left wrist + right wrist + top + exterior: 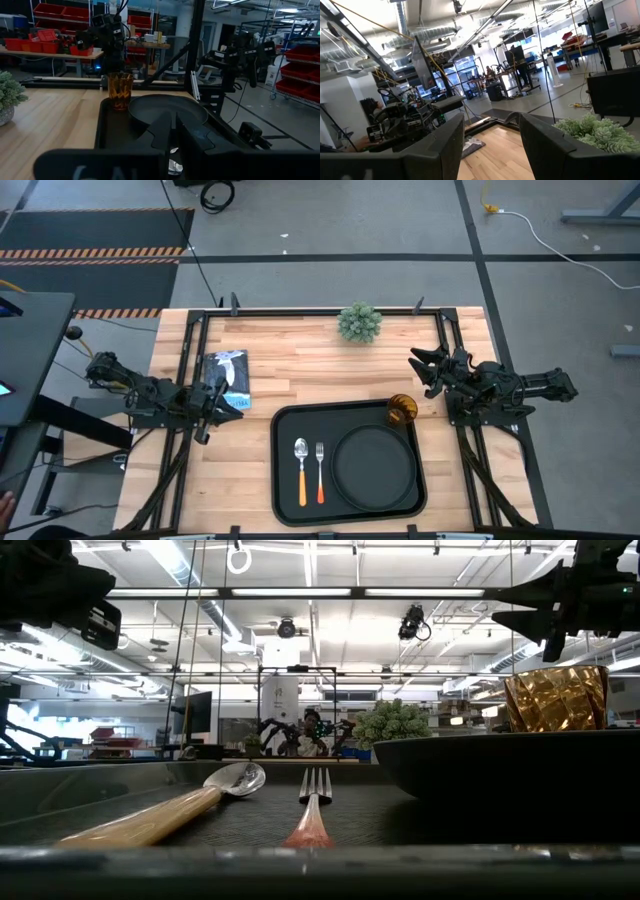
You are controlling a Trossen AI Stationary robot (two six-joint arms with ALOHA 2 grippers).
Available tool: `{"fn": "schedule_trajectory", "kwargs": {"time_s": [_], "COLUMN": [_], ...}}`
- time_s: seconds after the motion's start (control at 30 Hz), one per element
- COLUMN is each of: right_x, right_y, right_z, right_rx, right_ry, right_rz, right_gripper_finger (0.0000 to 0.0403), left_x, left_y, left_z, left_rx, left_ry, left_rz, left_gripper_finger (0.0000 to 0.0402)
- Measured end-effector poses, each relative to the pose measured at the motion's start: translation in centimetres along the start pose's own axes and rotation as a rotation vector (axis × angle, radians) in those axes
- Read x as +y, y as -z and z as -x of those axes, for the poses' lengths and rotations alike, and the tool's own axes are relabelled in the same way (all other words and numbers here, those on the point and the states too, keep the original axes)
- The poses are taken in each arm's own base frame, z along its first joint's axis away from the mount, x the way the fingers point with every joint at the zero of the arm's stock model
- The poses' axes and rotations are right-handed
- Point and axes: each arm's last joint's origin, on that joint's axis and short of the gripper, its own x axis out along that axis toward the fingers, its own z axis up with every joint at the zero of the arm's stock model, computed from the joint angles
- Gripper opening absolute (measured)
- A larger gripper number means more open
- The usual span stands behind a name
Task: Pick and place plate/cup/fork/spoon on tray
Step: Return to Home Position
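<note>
The black tray (285,480) lies at the table's near middle. The round black plate (375,465) rests flat on its right half. The spoon (301,472) and the fork (320,470) lie side by side on its left half, orange handles toward the near edge. The amber cup (402,411) stands upright at the tray's far right corner, beside the plate (167,109). My left gripper (222,402) is shut and empty, left of the tray. My right gripper (420,370) is open and empty, beyond the cup toward the table's right edge.
A small green plant (359,322) stands at the middle of the table's far edge. A blue and white packet (229,376) lies on the wood left of the tray, by my left gripper. Black frame rails (190,360) run along the table's sides.
</note>
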Motion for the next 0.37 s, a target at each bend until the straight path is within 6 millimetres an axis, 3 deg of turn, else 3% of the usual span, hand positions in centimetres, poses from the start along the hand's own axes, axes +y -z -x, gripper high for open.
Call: {"fn": "schedule_trajectory", "kwargs": {"time_s": [0.37], "right_x": [0.0], "right_y": [0.0], "right_z": [0.0], "right_rx": [0.0], "right_ry": [0.0], "right_rz": [0.001], "right_gripper_finger": [0.0197], "left_x": [0.0], "left_y": [0.0], "left_z": [0.0], "left_rx": [0.0], "left_ry": [0.0], "left_rz": [0.0], "left_gripper_finger": [0.0036]}}
